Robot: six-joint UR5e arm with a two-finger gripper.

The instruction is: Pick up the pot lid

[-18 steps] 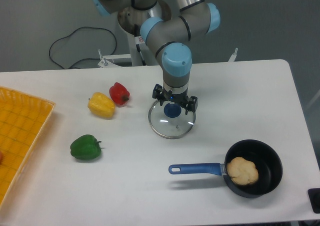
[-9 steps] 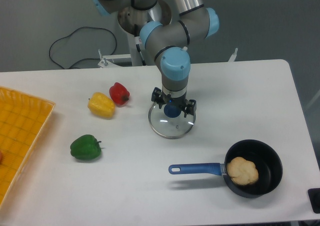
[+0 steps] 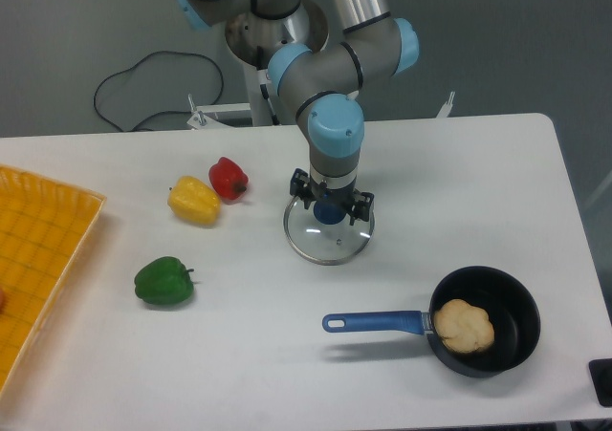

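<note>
Gripper (image 3: 333, 192), grey and black with two fingers, is hanging over the white flat bench (image 3: 239, 364), its jaws pointing down. Jaws are standing apart, one finger to each side of the dark blue round knob (image 3: 330, 212), with nothing visibly gripped. Round clear glass pot lid (image 3: 330, 247) with a thin rim is lying flat on the bench directly below the jaws, knob up. In view, left of the jaws, a glossy red plastic-looking pepper (image 3: 229, 179) is lying near a lumpy yellow pepper (image 3: 194, 203); a dark green pepper (image 3: 163, 283) is lying nearer the camera. Well apart from the jaws on that side, an orange slatted basket (image 3: 43, 259) is sitting at the view's edge. Nearer the camera and right of the jaws, a round black pan (image 3: 521, 331) is holding a light-brown bread-like piece (image 3: 464, 327), its long blue handle (image 3: 378, 322) pointing left.
</note>
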